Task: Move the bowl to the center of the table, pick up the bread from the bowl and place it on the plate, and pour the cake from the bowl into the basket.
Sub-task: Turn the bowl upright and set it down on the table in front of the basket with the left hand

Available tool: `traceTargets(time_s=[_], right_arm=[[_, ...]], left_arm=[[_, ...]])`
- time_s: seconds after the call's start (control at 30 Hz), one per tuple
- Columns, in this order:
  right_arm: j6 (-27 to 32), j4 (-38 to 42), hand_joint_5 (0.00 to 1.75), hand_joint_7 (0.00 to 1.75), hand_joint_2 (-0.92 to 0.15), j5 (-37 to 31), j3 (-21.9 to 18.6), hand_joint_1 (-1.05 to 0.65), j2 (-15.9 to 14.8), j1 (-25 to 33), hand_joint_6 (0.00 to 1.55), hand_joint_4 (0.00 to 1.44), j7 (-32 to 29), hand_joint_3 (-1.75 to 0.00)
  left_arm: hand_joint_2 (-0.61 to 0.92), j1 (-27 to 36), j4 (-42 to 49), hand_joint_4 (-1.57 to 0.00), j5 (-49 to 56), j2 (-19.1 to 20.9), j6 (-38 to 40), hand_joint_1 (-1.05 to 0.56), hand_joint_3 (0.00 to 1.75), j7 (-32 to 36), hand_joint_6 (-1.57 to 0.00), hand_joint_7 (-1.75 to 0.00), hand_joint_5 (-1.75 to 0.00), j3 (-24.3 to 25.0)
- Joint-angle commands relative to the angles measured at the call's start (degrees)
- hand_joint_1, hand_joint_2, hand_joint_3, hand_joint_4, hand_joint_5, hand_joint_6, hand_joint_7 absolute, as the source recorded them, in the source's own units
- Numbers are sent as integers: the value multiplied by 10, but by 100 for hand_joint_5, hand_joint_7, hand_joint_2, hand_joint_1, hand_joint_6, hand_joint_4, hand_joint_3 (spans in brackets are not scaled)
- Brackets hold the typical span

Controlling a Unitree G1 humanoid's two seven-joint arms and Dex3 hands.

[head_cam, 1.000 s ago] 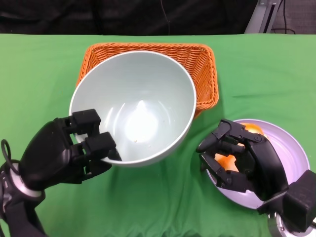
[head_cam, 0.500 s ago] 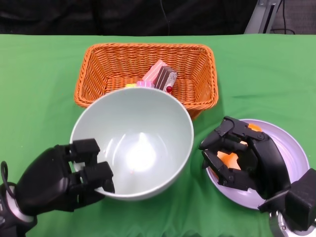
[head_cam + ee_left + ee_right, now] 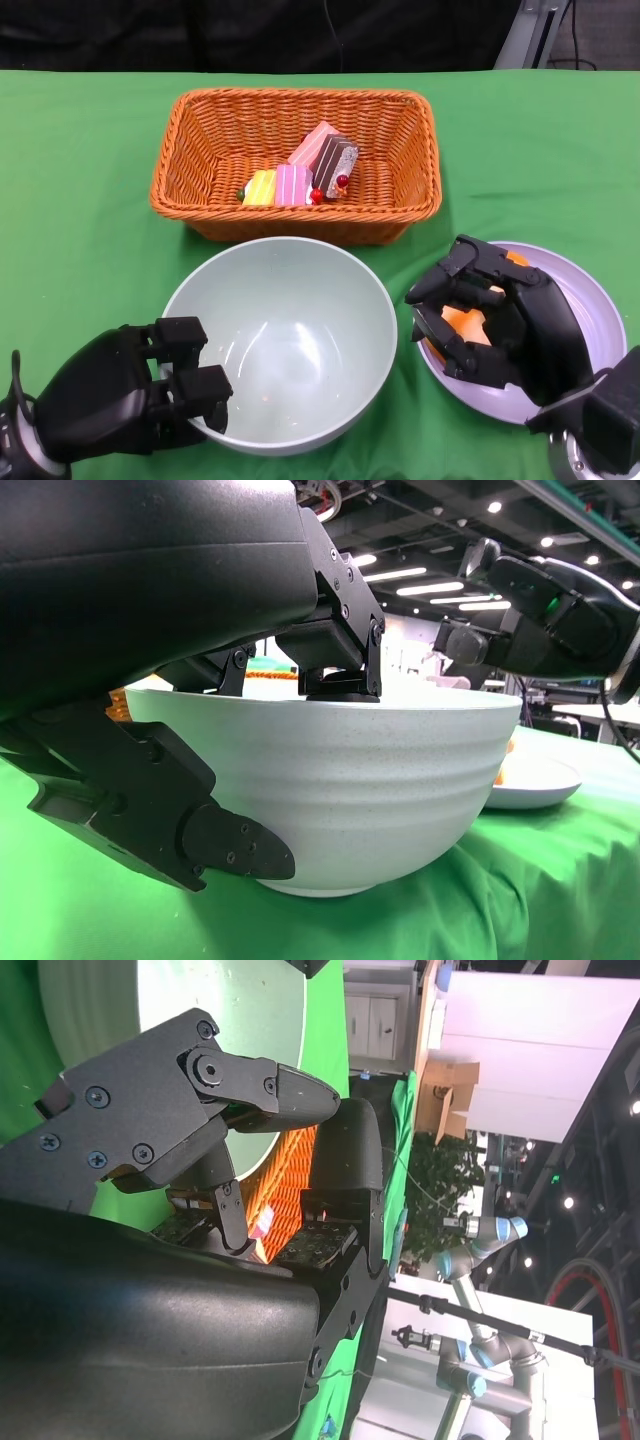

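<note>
Gripping the pale green bowl (image 3: pixel 285 340) at its near-left rim, the left hand (image 3: pixel 120 395) has fingers inside and thumb outside the wall.

The bowl stands upright on the green table (image 3: pixel 80 200), just in front of the orange wicker basket (image 3: pixel 296 165); it is glossy, faintly ribbed outside, and empty. Striped cake pieces (image 3: pixel 300 175) lie in the basket. The right hand (image 3: pixel 495 325) curls over the orange bread (image 3: pixel 462 325) on the lavender plate (image 3: pixel 585 300); whether its fingers clamp the bread cannot be told.
</note>
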Motion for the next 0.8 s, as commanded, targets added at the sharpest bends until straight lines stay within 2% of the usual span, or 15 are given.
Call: traceTargets(time_s=[0.03, 0.43, 0.53, 0.63, 0.67, 0.7, 0.73, 0.8], right_arm=[[9, -11, 158, 126, -57, 15, -1, -23, -4, 6, 67, 70, 8, -82], [4, -17, 155, 125, -56, 0, 3, -25, -1, 18, 68, 71, -5, -84], [5, -17, 155, 124, -57, 1, 4, -23, -2, 19, 68, 72, -3, -85], [4, -17, 156, 124, -56, -1, 5, -23, -3, 19, 69, 72, -2, -86], [5, -18, 156, 124, -56, -4, 6, -23, -4, 20, 69, 72, -4, -86], [5, -18, 156, 125, -57, -6, 7, -23, -4, 20, 69, 72, -4, -87], [5, -19, 156, 125, -57, -7, 7, -23, -5, 21, 69, 72, -5, -87], [6, -20, 157, 126, -57, -9, 8, -23, -5, 21, 69, 72, -5, -86]], left_arm=[[77, 8, 13, -70, -9, 0, 1, 0, 37, -5, -59, -162, -175, -5], [80, 13, 26, -67, -37, -16, 42, -7, 23, -33, -57, -163, -175, 5], [85, 13, 23, -67, -53, -17, 32, -7, 20, -46, -61, -155, -175, 10], [91, 16, 15, -70, -68, -15, 22, -12, 13, -58, -79, -108, -164, 17], [91, 17, 11, -71, -73, -13, 20, -13, 12, -64, -83, -98, -160, 21], [90, 19, 8, -77, -77, -11, 19, -15, 8, -70, -88, -80, -137, 24], [89, 20, 5, -81, -80, -10, 18, -16, 6, -75, -93, -67, -122, 26], [88, 23, -3, -85, -84, -5, 15, -17, 3, -86, -98, -53, -108, 30]])
